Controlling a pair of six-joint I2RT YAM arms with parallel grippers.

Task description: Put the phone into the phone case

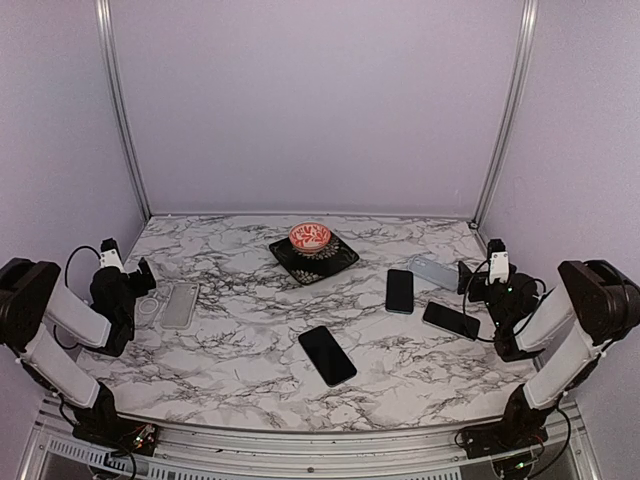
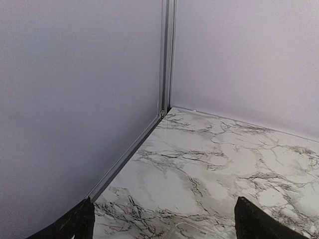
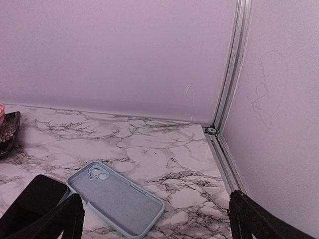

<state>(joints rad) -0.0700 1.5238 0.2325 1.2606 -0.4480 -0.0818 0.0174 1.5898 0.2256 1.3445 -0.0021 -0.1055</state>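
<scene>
Three black phones lie face up on the marble table: one at the front middle (image 1: 327, 355), one right of centre (image 1: 399, 290), one nearer the right arm (image 1: 451, 320). A pale blue-grey phone case (image 1: 433, 270) lies open side up at the right; in the right wrist view the case (image 3: 115, 197) sits just ahead of my open, empty right gripper (image 3: 154, 226), with a black phone (image 3: 30, 204) beside it. A clear case (image 1: 180, 305) lies at the left, next to my left gripper (image 1: 143, 276). The left gripper (image 2: 164, 226) is open and empty over bare marble.
A dark square plate (image 1: 342, 262) holding a red patterned bowl (image 1: 310, 237) stands at the back middle. A second clear piece (image 1: 147, 310) lies beside the clear case. Lilac walls with metal corner posts (image 1: 122, 110) enclose the table on three sides.
</scene>
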